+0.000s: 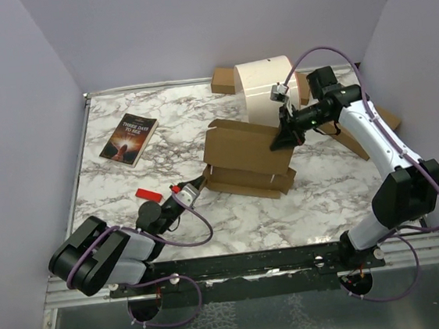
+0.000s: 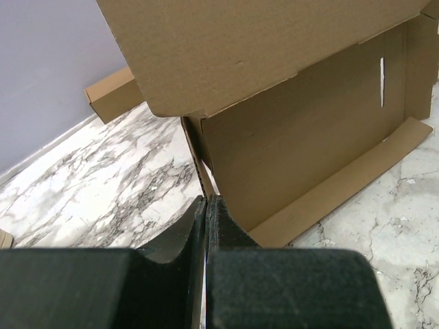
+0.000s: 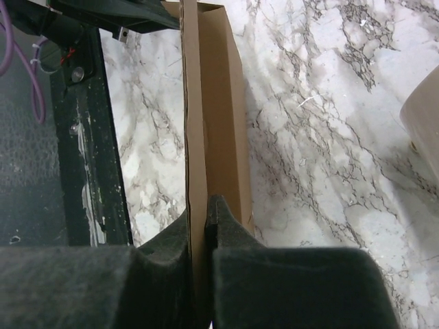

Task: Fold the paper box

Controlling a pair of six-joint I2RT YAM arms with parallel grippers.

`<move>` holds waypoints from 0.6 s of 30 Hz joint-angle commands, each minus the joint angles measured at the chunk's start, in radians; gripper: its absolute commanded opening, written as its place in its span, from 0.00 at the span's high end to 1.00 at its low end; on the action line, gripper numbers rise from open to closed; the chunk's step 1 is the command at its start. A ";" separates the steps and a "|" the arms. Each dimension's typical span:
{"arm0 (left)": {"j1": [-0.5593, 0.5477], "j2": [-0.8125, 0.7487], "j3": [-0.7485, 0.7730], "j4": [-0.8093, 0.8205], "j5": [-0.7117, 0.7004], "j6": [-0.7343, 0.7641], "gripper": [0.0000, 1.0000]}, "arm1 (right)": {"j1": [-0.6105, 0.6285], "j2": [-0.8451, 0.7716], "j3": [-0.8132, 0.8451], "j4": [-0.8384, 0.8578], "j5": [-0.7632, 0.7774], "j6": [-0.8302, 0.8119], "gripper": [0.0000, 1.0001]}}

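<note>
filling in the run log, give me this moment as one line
step: fold box | left tool: shut on box's left corner | right tool: shut on box's upright flap | box: partly folded, open

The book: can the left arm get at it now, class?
Probably yes: nothing stands between the left gripper and the book, but it is shut on the paper box's corner and must let go.

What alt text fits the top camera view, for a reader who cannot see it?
A half-folded paper box sits on a marble table; the left gripper pinches its near left corner, the right gripper its far right flap.
</note>
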 commanded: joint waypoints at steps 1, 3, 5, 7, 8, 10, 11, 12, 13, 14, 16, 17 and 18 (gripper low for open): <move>-0.015 0.003 -0.003 0.025 0.024 0.015 1.00 | 0.013 0.025 0.011 0.027 -0.011 0.011 0.99; -0.014 0.004 -0.006 0.026 0.020 0.007 1.00 | 0.019 0.024 0.001 0.017 -0.012 0.005 0.99; -0.014 0.006 -0.012 0.026 0.017 -0.002 1.00 | 0.026 0.021 -0.008 0.005 -0.013 -0.006 0.99; -0.015 0.009 -0.016 0.030 0.016 -0.012 1.00 | 0.031 0.017 -0.016 -0.007 -0.014 -0.016 0.99; -0.015 0.011 -0.019 0.035 0.014 -0.017 1.00 | 0.034 0.015 -0.020 -0.013 -0.014 -0.018 0.99; -0.016 0.015 -0.028 0.047 0.011 -0.024 1.00 | 0.038 0.012 -0.028 -0.013 -0.011 -0.019 0.99; -0.014 0.017 -0.032 0.053 0.010 -0.028 1.00 | 0.038 0.011 -0.031 -0.013 -0.008 -0.019 0.99; -0.016 0.018 -0.036 0.057 0.005 -0.032 1.00 | 0.039 0.011 -0.032 -0.013 -0.006 -0.018 0.99; -0.015 0.017 -0.041 0.062 0.003 -0.035 1.00 | 0.039 0.011 -0.033 -0.013 -0.003 -0.018 0.99; -0.015 0.018 -0.045 0.063 0.003 -0.039 1.00 | 0.039 0.011 -0.033 -0.013 0.000 -0.017 0.99; -0.016 0.012 -0.051 0.063 0.002 -0.052 1.00 | 0.039 0.007 -0.032 -0.015 0.002 -0.017 0.99; -0.015 0.010 -0.053 0.063 0.002 -0.059 1.00 | 0.039 0.005 -0.032 -0.017 0.002 -0.017 0.99; -0.015 0.008 -0.055 0.060 0.001 -0.069 1.00 | 0.039 0.002 -0.033 -0.020 0.003 -0.019 0.99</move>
